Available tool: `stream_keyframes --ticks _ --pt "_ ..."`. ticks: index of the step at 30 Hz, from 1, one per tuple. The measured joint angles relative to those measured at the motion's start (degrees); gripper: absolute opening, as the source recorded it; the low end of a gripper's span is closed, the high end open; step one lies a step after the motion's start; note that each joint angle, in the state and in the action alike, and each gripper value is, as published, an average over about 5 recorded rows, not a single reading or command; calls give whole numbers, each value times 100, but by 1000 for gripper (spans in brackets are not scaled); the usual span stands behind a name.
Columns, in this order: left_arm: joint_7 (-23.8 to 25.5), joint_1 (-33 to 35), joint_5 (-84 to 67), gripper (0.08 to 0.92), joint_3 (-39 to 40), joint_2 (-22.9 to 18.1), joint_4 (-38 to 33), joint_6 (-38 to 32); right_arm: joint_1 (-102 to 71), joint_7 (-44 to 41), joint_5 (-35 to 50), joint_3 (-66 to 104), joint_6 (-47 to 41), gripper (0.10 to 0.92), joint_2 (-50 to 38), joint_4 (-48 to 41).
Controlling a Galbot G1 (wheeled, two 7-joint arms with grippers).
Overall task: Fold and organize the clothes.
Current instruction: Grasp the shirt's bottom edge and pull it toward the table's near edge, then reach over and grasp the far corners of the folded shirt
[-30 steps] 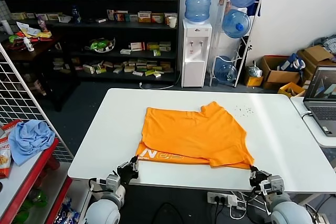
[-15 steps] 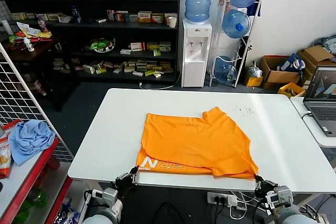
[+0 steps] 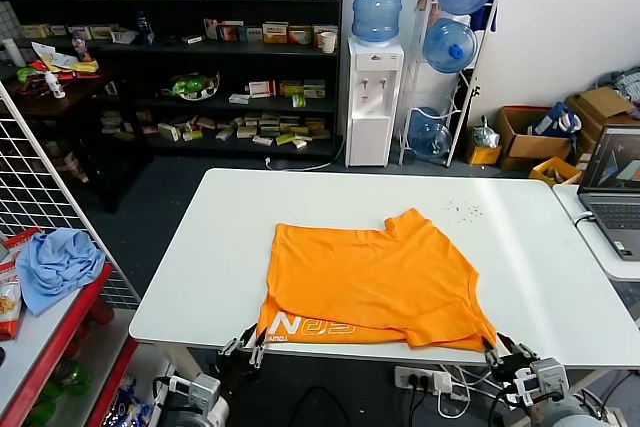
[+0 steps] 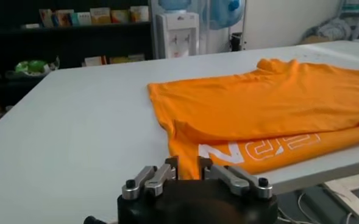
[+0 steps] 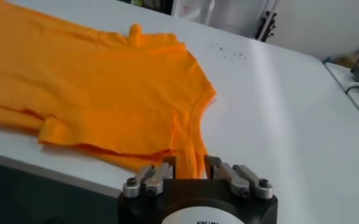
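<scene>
Although both grippers sit low at the near edge of the white rectangular table (image 3: 200, 277), their state is shown best by the wrist views. In the left wrist view the left gripper (image 4: 187, 167) is seen with its 2 metal fingers parted, a strip of the bright orange short-sleeved T-shirt (image 4: 270, 112) lying in the gap between them; whether the pads press the fabric cannot be told. In the right wrist view the right gripper (image 5: 190, 165) is likewise parted, with the shirt's near corner running down between its fingers, and contact there is equally unclear. In the head view the left gripper (image 3: 247, 343) and the right gripper (image 3: 502, 355) are in plain view at the table edge, each just beside a near corner of the T-shirt (image 3: 375, 272).

The shirt is laid folded over on the table's near half, its upper layer set back so that a lower strip with white printed lettering (image 3: 312, 326) is exposed along the near edge. The lettering is shown in the head and left wrist views only; it is not seen from the right wrist. Small dark specks (image 3: 462, 210) on the table beyond the shirt are too small to identify.
</scene>
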Motion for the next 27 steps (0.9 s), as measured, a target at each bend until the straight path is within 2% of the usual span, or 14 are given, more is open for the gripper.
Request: stream_keyframes --ticks 7,11,16,27 --pt "25 -427 -75 598 -4 73 71 -38 529 -155 247 -46 313 719 -113 -235" --pt "-4 -908 -205 711 100 50 330 -9 1155 -314 423 -244 491 804 -110 -679" --pt "-39 -1725 -419 813 327 -39 915 50 2180 -566 647 -642 623 822 -26 -1468" --pt "-114 -3460 -921 823 949 -364 2514 263 4498 -1139 688 -1573 513 823 434 -3535"
